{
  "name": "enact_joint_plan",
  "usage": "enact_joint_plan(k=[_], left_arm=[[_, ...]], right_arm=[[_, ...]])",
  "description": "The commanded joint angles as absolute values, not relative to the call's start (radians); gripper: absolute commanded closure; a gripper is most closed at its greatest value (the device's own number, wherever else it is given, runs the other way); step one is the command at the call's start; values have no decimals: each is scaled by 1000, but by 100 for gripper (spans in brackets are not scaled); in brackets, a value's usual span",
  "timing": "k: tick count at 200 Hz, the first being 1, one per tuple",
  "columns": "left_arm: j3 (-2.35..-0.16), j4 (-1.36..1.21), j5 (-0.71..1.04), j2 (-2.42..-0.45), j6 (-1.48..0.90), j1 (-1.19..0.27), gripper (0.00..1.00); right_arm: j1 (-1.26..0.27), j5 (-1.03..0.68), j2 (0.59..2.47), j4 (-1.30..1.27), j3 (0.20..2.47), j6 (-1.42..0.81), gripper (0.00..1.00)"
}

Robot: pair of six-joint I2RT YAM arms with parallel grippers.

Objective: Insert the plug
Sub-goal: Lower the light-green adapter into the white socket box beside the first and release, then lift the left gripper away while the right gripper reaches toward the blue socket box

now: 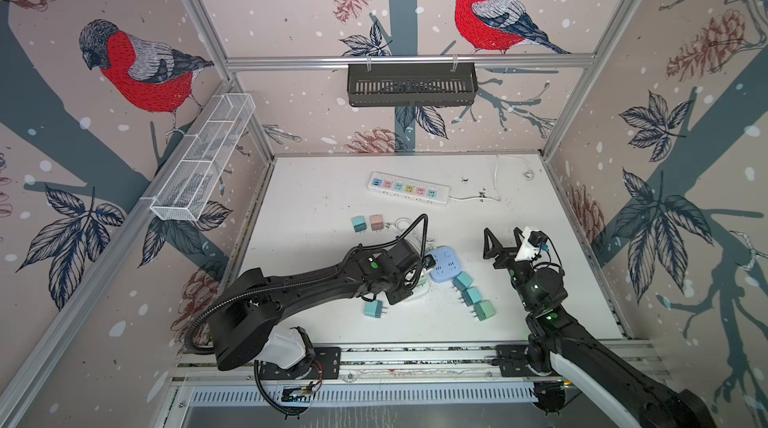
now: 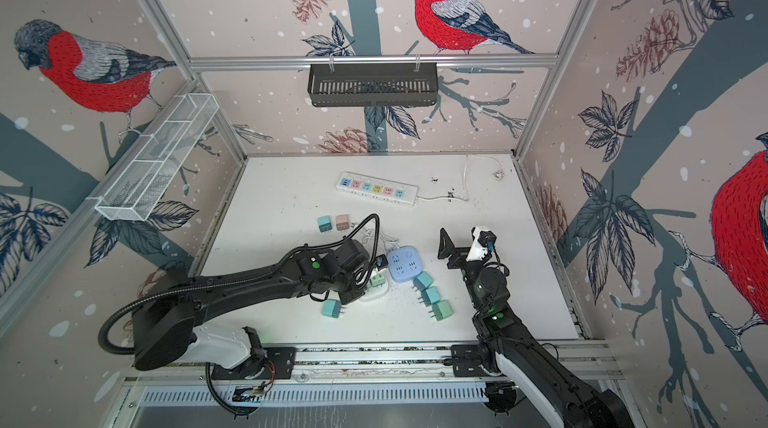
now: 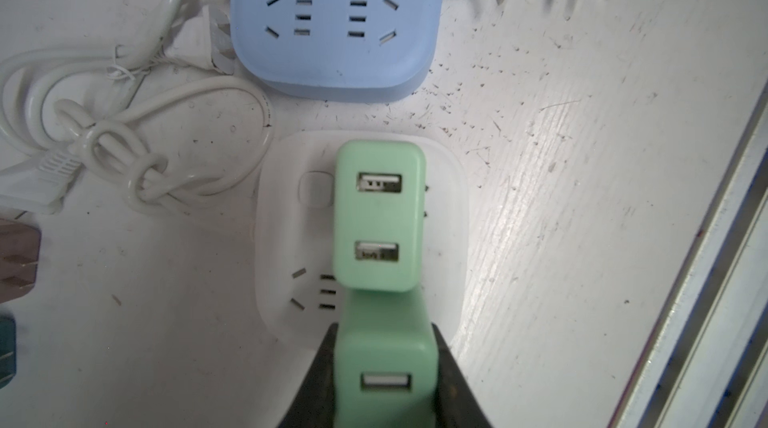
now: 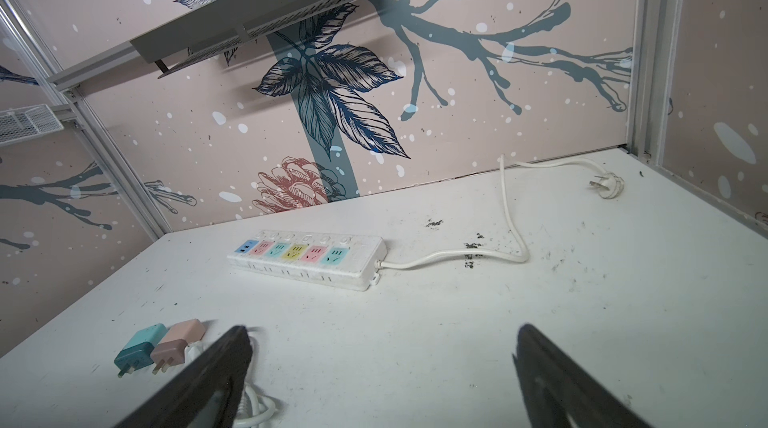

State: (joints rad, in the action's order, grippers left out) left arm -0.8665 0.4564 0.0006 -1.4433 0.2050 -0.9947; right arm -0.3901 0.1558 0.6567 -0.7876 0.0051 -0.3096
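My left gripper [image 3: 382, 328] is shut on a mint-green plug [image 3: 384, 363] with a USB port on its top face. It holds that plug over the near outlet of a white square socket [image 3: 282, 238]; the prongs are hidden beneath it. A second mint-green plug [image 3: 380, 218] stands on the same socket beside the held one. In a top view the left wrist covers most of this, with only a green edge [image 2: 377, 280] showing. My right gripper [image 1: 500, 238] hangs open and empty above the table on the right, its fingers [image 4: 232, 359] wide apart.
A blue square socket [image 1: 446, 263] lies just beyond the white one, beside a row of two teal plugs [image 1: 471, 295] and a green one. A lone teal plug [image 1: 374, 309], a teal and a pink plug [image 1: 368, 223], a coiled white cable [image 3: 124, 134] and a long power strip [image 1: 409, 189] lie around.
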Motion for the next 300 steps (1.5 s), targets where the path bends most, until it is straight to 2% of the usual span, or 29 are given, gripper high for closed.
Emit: enact_joint_plan(k=[1,90,99,114,118,119,120,121,122,123,125,127,162,191,214,233,251,271,300], left_arm=[[-876,505,27,-1467,208,-979,100],[-887,518,77,-1548,233,-946,100],[-885,503,63,-1529,223,-946,78],[-875,482,39,-1487,209,-946,61],[-873,479,33,-1477,209,-946,53],[-872,480,31,-1473,208,-947,49],[-871,479,29,-1470,207,-947,37],[-871,478,27,-1466,207,-947,31],[-870,477,25,-1462,206,-947,17],[-870,476,22,-1461,206,-947,9],[-869,475,17,-1453,204,-946,3],[-869,473,12,-1447,203,-946,2],[-861,436,-17,-1307,186,-949,1],[-804,333,-58,-1093,147,-954,1],[-639,110,-189,-866,38,-953,1],[-458,-81,-384,-680,-148,-943,1],[-312,-167,-428,-535,-173,-916,1],[-209,-193,-463,-406,-135,-911,1],[-96,-266,-600,-269,-141,-911,1]], right_arm=[[-391,143,656,-818,-42,-300,0],[-392,141,660,-820,-40,-299,0],[-392,140,661,-819,-41,-299,0],[-391,140,660,-818,-40,-298,0],[-392,139,662,-819,-39,-299,0],[-393,139,661,-818,-39,-299,0],[-393,139,662,-818,-39,-299,0],[-393,139,662,-818,-39,-298,0],[-392,139,663,-818,-40,-299,0],[-392,139,663,-819,-39,-299,0],[-393,138,664,-820,-38,-299,0],[-392,138,664,-820,-38,-298,0],[-392,138,673,-820,-34,-297,0],[-393,136,689,-819,-27,-298,0],[-396,118,705,-816,-19,-291,6],[-399,105,717,-814,-12,-287,11],[-409,69,705,-756,8,-285,18],[-476,59,650,-666,30,-300,23],[-675,178,567,-581,28,-362,27]])
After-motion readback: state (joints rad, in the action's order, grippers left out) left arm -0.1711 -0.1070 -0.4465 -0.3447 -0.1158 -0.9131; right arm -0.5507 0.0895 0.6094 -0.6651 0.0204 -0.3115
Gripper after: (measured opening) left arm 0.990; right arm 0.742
